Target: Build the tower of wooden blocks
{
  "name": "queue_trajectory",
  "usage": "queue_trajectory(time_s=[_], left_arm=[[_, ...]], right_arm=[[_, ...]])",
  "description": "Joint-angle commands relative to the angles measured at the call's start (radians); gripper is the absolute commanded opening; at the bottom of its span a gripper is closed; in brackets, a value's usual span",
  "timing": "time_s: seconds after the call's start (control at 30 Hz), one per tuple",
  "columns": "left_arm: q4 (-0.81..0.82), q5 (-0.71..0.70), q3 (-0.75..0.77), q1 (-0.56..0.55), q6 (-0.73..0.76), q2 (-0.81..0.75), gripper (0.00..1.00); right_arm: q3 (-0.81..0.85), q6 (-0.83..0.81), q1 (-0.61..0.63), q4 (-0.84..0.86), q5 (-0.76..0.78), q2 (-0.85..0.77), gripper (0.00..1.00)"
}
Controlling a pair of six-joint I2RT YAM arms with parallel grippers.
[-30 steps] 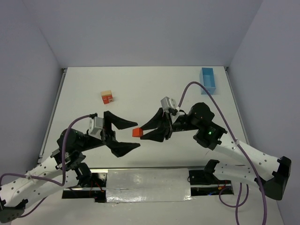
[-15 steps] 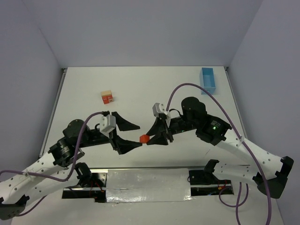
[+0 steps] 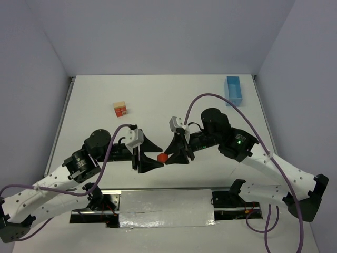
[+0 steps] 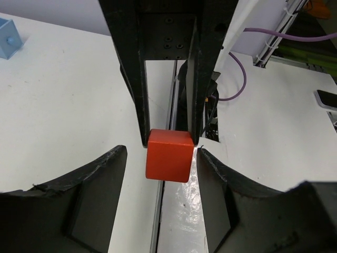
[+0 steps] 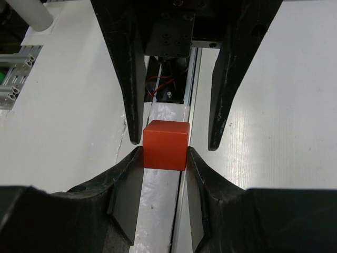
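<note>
The right claw (image 5: 164, 153) is pinching a red-orange wooden cube (image 3: 163, 157) by two opposite faces and holds it in the air above the white table (image 3: 174, 100), just below the middle of the overhead frame. A second ago the cube hung a little higher and further left in that frame, with the left claw's fingertips already on either side of it and spread wide. Since then the two arms have closed in on each other, the cube has been turned in the right claw's grip, and the left claw has narrowed around it.

The left claw now straddles the cube from the same two sides as the right claw's fingers. In the left wrist view its jaws are spread, with a clear gap on the left of the frame and only a sliver on the right, so it does not yet bear on the wood. The right wrist view agrees: the other arm's fingers come down from the top of the frame on either side of the cube without pressing it.

This looks like a handover from right to left, about half done. The small stack of tan and red-orange wooden blocks (image 3: 120, 109), the tower so far, sits in the upper left of the table, on the left arm's side. The light-blue rectangular tray (image 3: 233, 89) lies at the upper right
</note>
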Motion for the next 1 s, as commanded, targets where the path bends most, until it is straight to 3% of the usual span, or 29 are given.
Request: queue_trajectory(time_s=[0.0, 0.17, 0.33, 0.67, 0.97], left_arm=[[0.030, 0.036, 0.032, -0.004, 0.021, -0.018, 0.67], [0.021, 0.022, 0.035, -0.009, 0.028, -0.038, 0.67], [0.001, 0.016, 0.046, -0.019, 0.040, -0.039, 0.55], [-0.016, -0.018, 0.052, -0.041, 0.048, -0.002, 0.61], [-0.013, -0.021, 0.056, -0.041, 0.050, 0.001, 0.56]], right_arm=[[0.042, -0.014, -0.004, -0.009, 0.001, 0.012, 0.00], [0.048, -0.019, -0.004, -0.031, 0.018, 0.025, 0.00], [0.053, -0.024, -0.003, -0.040, 0.012, 0.033, 0.00], [0.039, -0.018, -0.003, -0.017, -0.009, 0.021, 0.00], [0.033, -0.019, -0.006, -0.011, -0.009, 0.022, 0.00]])
